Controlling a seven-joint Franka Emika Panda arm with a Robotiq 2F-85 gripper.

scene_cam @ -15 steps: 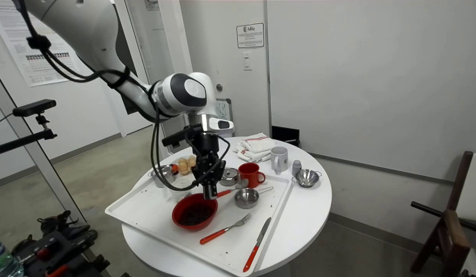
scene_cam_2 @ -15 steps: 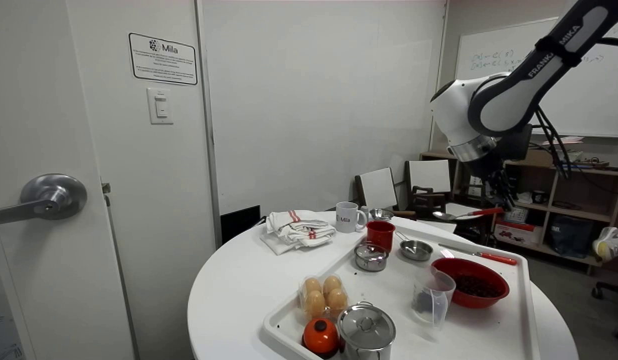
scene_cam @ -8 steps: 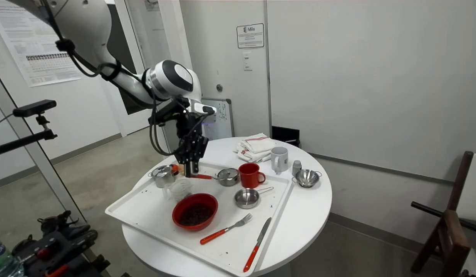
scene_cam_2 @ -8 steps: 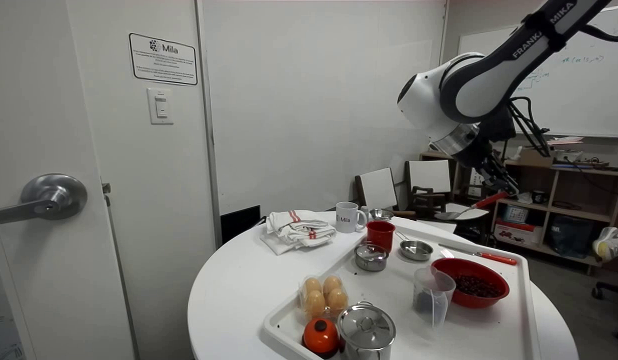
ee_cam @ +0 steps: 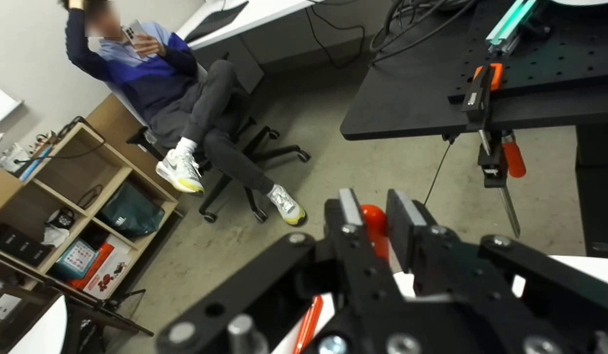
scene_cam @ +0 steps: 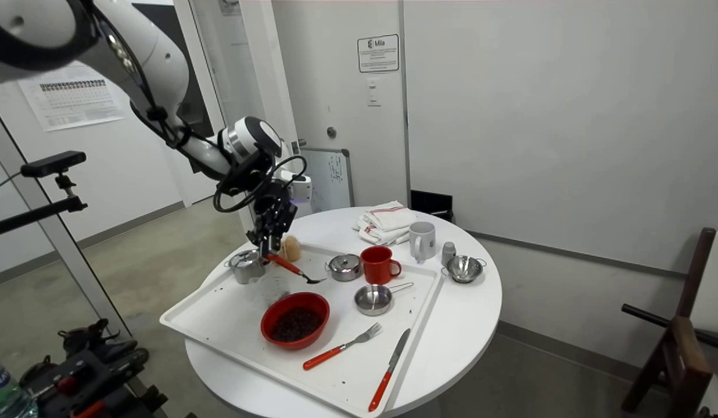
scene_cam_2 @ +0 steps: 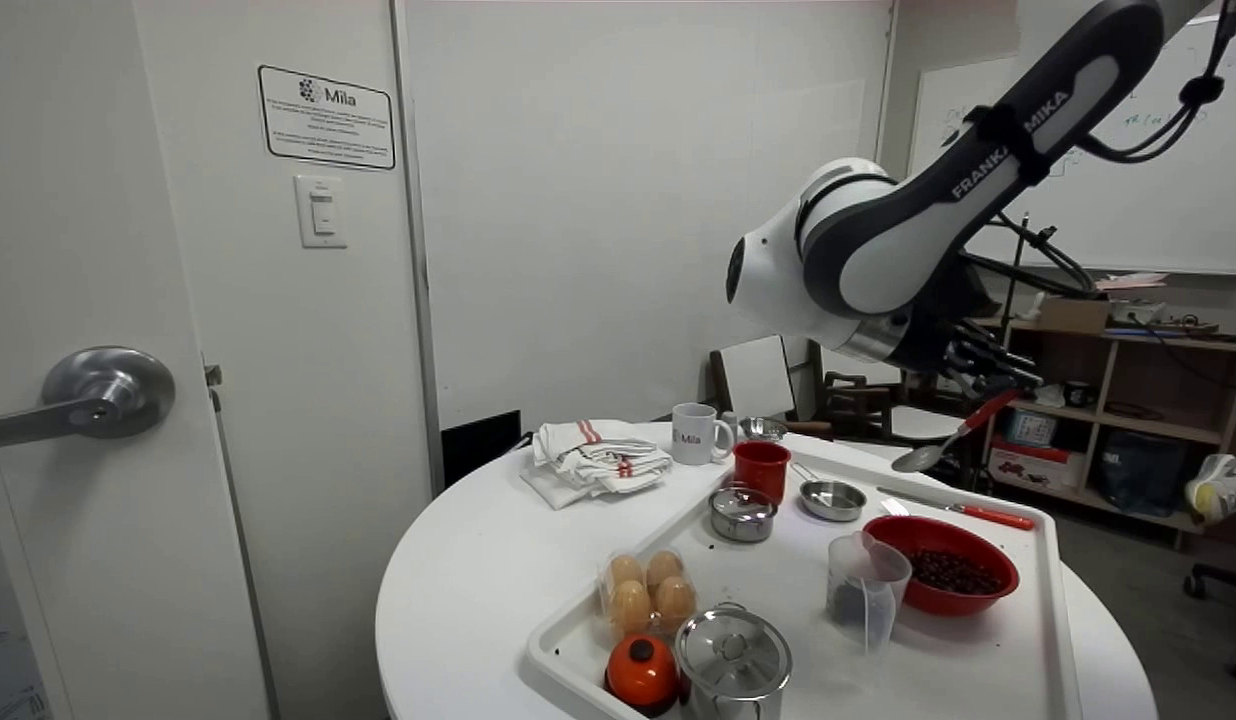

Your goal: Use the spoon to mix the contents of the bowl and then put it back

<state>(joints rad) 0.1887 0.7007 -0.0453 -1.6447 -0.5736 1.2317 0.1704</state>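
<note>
Round white table (scene_cam: pixel 452 328), red-handled metal spoon (scene_cam_2: pixel 971 424) aslant in pincer (ee_cam: pixel 376 212).

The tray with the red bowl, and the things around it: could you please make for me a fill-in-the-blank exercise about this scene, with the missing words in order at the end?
1. The gripper holds the spoon by its ____.
2. The bowl and the mug on the tray share one colour: ____.
3. Between the bowl and the knife lies the pronged ____.
4. The sign shows in large letters the name ____.

Missing words: handle; red; fork; Mila.
</note>
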